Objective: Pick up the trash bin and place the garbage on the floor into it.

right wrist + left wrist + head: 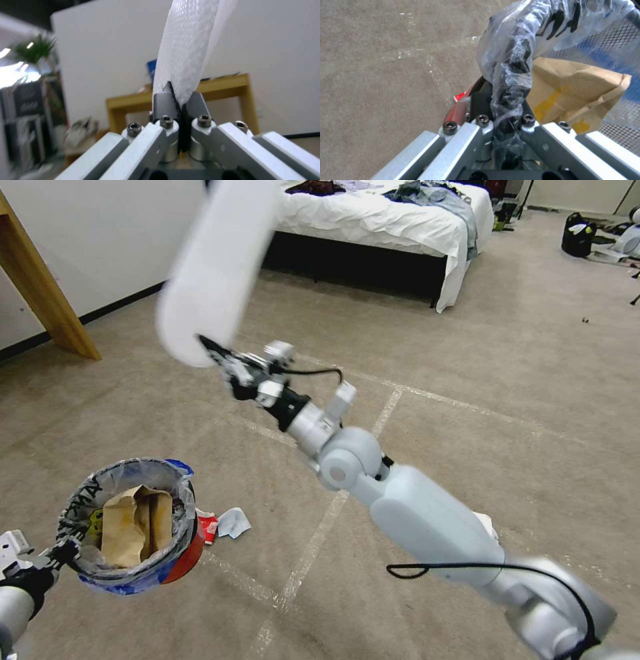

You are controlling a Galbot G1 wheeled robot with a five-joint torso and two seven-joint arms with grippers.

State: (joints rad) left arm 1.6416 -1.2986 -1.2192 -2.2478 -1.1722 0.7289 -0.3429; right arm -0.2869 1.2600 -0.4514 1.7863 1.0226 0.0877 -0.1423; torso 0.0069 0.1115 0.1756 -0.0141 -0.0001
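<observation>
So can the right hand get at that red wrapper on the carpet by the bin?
Probably not yet: the right hand is shut on a white slipper, held well above the red wrapper beside the trash bin.

paper bag (133, 523) inside trash bin (175, 563)

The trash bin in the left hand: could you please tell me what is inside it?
Inside the trash bin, a crumpled brown paper bag fills the clear liner; anything beneath the bag is hidden.
</observation>
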